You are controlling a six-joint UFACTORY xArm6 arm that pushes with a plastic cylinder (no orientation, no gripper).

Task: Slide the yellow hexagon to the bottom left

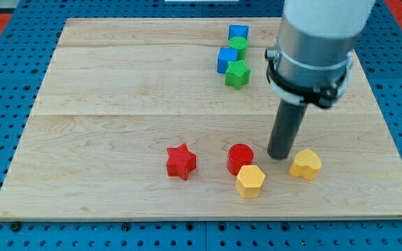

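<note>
Yellow hexagon [250,181] nearest, two yellow, two red, two blue, two green blocks, no pincer, tip [279,155] beside.

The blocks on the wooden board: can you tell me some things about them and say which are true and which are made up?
1. The yellow hexagon sits just below the red round block. True.
2. My tip is touching the red star. False: it stands well to the star's right, between the red round block and the yellow heart.
3. There are two blue blocks near the view's top. True.
4. The green star lies in the bottom left corner. False: it is in the upper cluster, beside the lower blue block.
5. The yellow hexagon is already at the bottom left. False: it is right of centre.
</note>
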